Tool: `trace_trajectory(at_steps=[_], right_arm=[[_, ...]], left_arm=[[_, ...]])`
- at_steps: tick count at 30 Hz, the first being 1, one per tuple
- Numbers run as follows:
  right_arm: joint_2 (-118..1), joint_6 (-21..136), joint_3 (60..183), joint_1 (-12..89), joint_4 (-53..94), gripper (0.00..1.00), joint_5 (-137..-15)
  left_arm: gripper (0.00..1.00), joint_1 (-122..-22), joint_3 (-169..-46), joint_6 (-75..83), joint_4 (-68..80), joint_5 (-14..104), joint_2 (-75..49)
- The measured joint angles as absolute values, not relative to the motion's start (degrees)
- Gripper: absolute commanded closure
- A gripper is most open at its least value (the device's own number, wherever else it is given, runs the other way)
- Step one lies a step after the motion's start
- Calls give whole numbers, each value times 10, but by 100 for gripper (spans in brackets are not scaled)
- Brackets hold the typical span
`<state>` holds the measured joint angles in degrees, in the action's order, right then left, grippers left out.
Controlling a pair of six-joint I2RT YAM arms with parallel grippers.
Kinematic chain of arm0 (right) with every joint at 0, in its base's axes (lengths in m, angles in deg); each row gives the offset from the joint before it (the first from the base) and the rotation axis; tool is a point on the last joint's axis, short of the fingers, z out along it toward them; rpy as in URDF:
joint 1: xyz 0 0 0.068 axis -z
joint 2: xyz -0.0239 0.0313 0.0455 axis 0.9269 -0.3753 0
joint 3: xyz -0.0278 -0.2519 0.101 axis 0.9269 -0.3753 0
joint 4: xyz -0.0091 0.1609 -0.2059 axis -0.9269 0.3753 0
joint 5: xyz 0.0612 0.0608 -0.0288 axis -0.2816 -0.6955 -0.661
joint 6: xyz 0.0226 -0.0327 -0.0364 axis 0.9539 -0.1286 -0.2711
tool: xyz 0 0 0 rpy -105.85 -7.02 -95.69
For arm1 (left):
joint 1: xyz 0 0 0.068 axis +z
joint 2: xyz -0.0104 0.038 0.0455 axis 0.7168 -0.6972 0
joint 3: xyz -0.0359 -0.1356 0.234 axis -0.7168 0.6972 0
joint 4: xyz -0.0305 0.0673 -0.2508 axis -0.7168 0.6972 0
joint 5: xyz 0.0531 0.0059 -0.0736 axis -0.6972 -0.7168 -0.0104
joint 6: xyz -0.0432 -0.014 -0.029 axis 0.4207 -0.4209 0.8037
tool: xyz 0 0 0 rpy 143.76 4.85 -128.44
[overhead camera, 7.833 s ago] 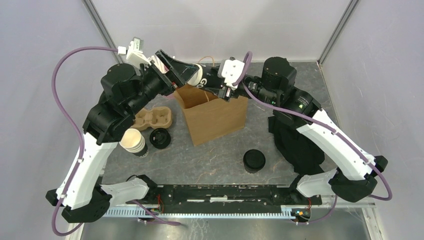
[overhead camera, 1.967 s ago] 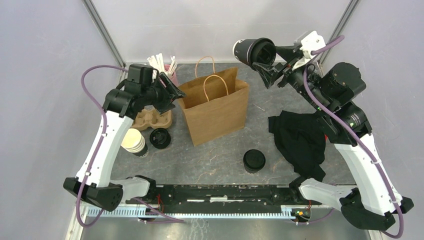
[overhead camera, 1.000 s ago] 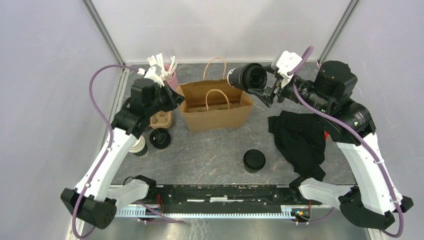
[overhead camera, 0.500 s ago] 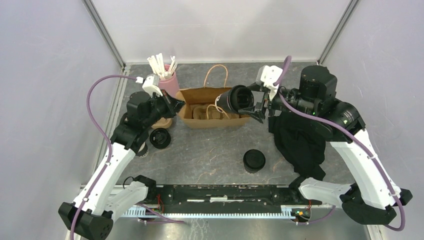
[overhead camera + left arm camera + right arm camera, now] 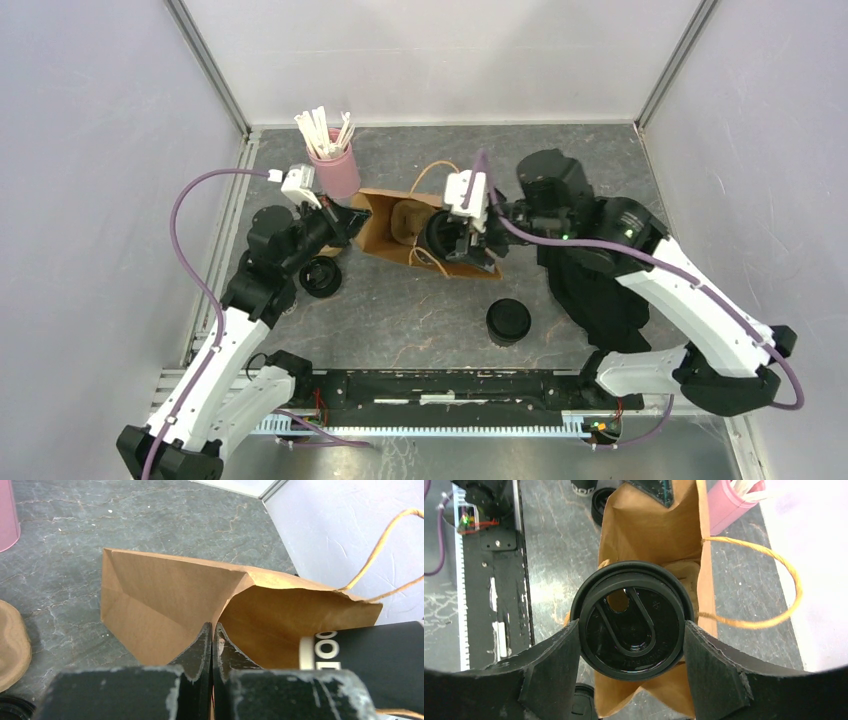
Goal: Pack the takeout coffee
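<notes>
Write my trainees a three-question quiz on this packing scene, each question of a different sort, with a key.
1. True or false: the left gripper is shut, pinching the paper bag at its edge.
2. What does the right gripper hold? A) a spoon B) the lidded coffee cup C) nothing
3. Fill in: the white sticks stand in a ___ cup.
Key: 1 true; 2 B; 3 pink.

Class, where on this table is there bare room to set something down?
Bare: the near-centre stretch between the brown paper bag and round black lid; the far strip behind the bag. Crowded: left, around the pink cup; black cloth covers the right.
</notes>
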<state>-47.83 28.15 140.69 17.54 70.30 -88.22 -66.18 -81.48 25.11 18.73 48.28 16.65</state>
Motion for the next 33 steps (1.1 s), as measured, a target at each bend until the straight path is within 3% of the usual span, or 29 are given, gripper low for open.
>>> trace_trajectory(at_steps=[8,17,33], right_arm=[[-525,253,1420,59,733,86,-727],[-522,207,1345,10,703,89,-594],[-551,111,1259,-5,621,93,-541]], left_arm=[[98,-662,-746,247,135,492,220],[98,-662,-721,234,123,507,245],[98,-662,-622,222,85,543,353]])
